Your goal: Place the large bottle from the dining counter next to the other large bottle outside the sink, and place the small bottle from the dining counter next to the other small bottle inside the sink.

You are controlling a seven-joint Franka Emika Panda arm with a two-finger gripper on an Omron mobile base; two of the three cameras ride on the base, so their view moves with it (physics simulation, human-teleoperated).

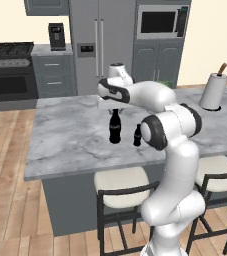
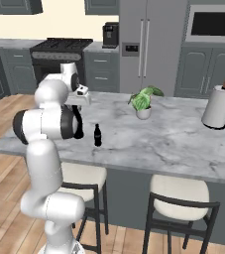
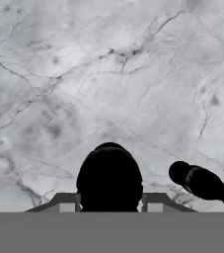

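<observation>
Gripper [image 3: 109, 205] looks open around the large bottle [image 1: 115, 127], standing on the dining counter [image 1: 65, 130] — small bottle [image 1: 137, 136] just beside. A sideways lift could topple it.

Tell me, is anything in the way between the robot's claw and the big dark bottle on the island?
Nothing visible is. The gripper is already down over the large bottle, with a finger on either side of it in the hand view. The small bottle stands apart beside it on the dining counter, clear of the fingers.
</observation>
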